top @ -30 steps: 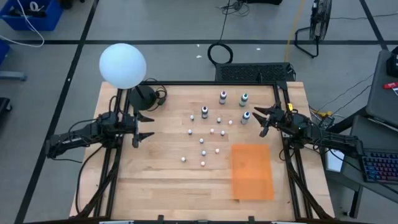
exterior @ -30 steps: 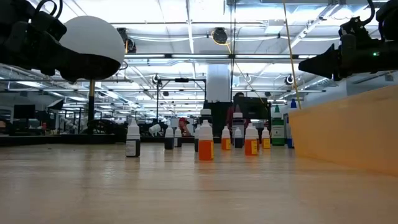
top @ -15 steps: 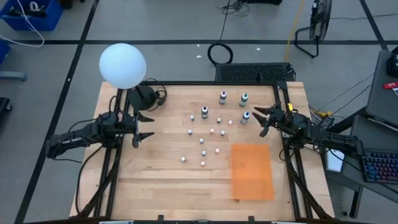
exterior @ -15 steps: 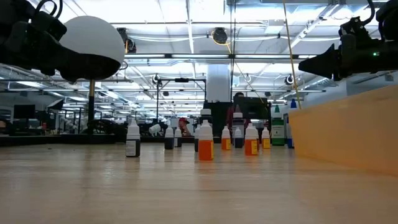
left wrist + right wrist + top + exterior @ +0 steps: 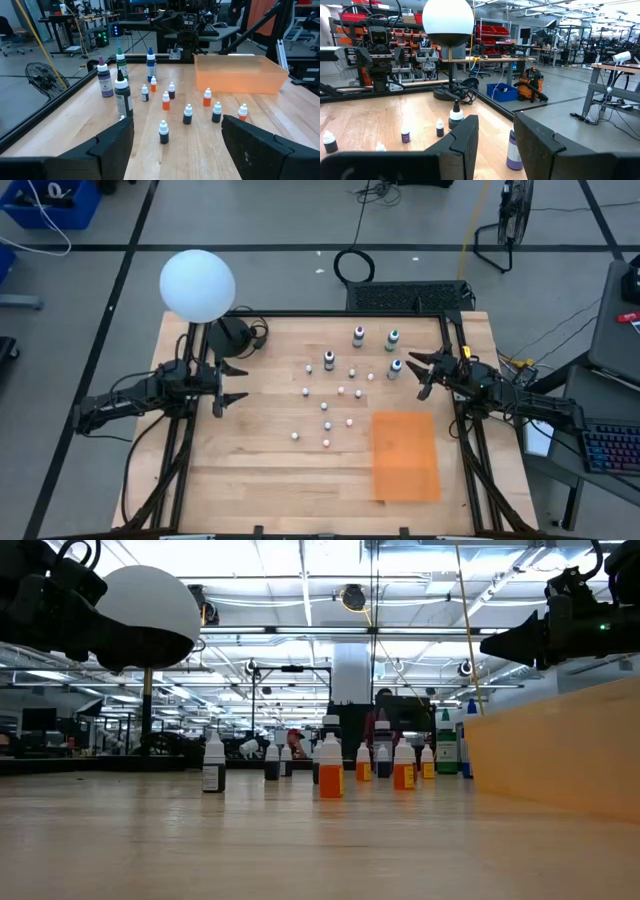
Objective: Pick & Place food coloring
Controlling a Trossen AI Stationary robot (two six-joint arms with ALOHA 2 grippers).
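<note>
Wooden surface (image 5: pixel 250 450) | food coloring (image 5: pixel 328 361) scattered centre | right claw (image 5: pixel 424 375) at 3 o'clock, part-open, empty: straddle blue-capped bottle (image 5: pixel 396 367) upright, then close | left claw (image 5: pixel 230 383) at 9 o'clock, wide apart, empty, waiting

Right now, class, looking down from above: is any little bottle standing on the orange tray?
No. The orange tray lies bare, and the little bottles all stand on the wooden table beside it.

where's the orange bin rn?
High view: the orange bin sits on the table's right half toward the near edge, just below the small bottles and the right gripper.
</note>
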